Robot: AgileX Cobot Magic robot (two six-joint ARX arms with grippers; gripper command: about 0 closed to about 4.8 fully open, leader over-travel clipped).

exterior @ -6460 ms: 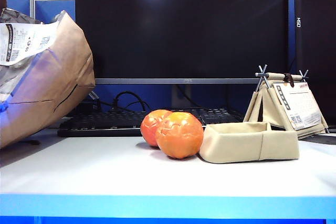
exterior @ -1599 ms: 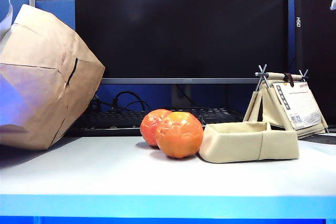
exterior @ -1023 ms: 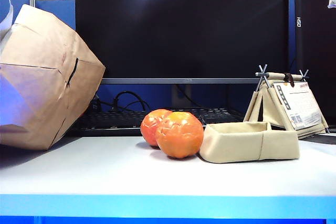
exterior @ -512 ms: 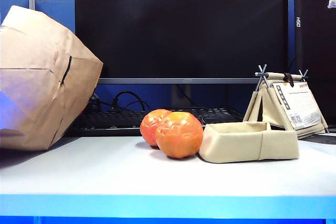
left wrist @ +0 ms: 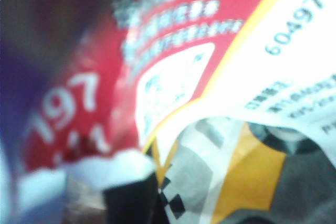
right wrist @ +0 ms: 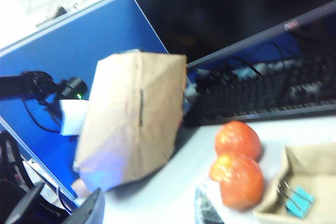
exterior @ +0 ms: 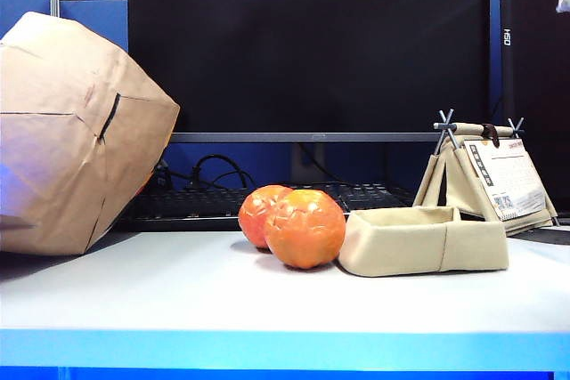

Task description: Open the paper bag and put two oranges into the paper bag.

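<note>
The left gripper is clamped shut right up against the paper bag's (exterior: 76, 135) printed, receipt-covered side, out of frame itself. The right gripper (right wrist: 63, 211), looks part open and empty, hangs back; the oranges (right wrist: 237, 163) sit well off it, nearer than the bag.

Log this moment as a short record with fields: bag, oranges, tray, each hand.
paper bag: lying tipped on the table, left side, brown base facing the oranges
oranges: two, touching, mid-table, outside the bag
fabric tray: right of the oranges, touching the nearer one; a blue clip inside
left hand: shut; its camera is pressed close to the bag's red label and white receipt; a grip cannot be confirmed
right hand: off to the right; fingers partly visible, state unclear
</note>
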